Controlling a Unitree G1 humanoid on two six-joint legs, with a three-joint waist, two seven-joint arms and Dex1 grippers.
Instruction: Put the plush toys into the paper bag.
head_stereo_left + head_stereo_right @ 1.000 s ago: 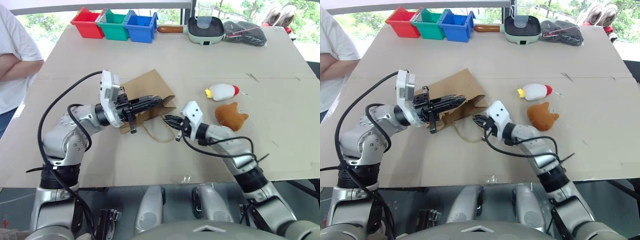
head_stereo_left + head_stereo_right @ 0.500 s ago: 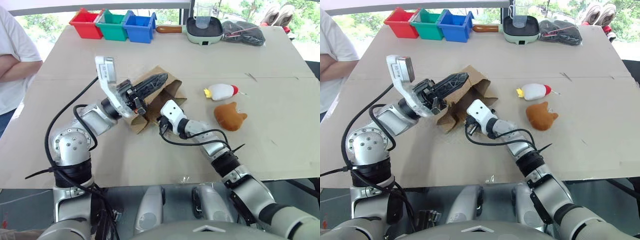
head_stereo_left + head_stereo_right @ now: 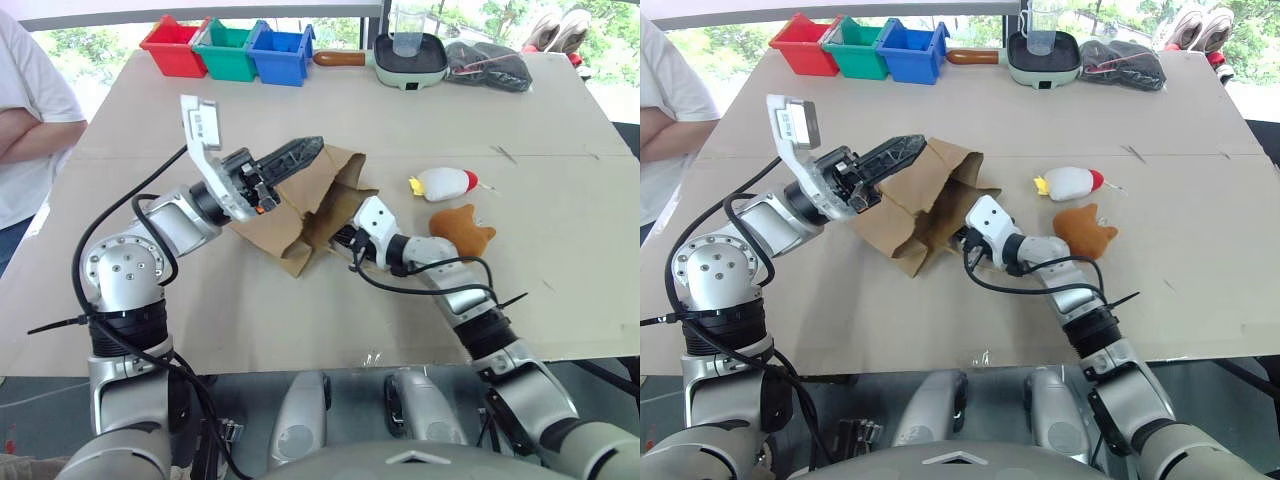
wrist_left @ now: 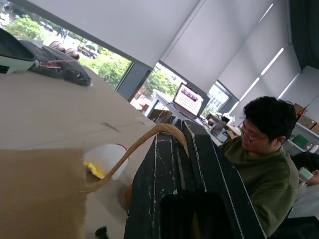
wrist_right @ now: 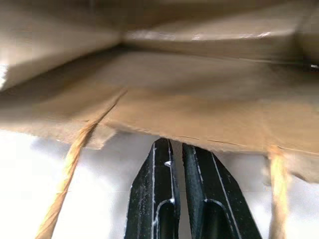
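Two plush toys (image 3: 452, 205) are lying right of centre, outside the paper bag (image 3: 300, 205). My left pincer (image 3: 300, 152) is gripping its handle; my right pincer (image 3: 345, 238), clenched, is nudging its rim.

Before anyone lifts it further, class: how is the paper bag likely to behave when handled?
The paper bag is probably floppy: its walls crease and sag where the left pincer lifts it. It is likely light, since one closed pincer raises its edge. It may collapse rather than stand open.
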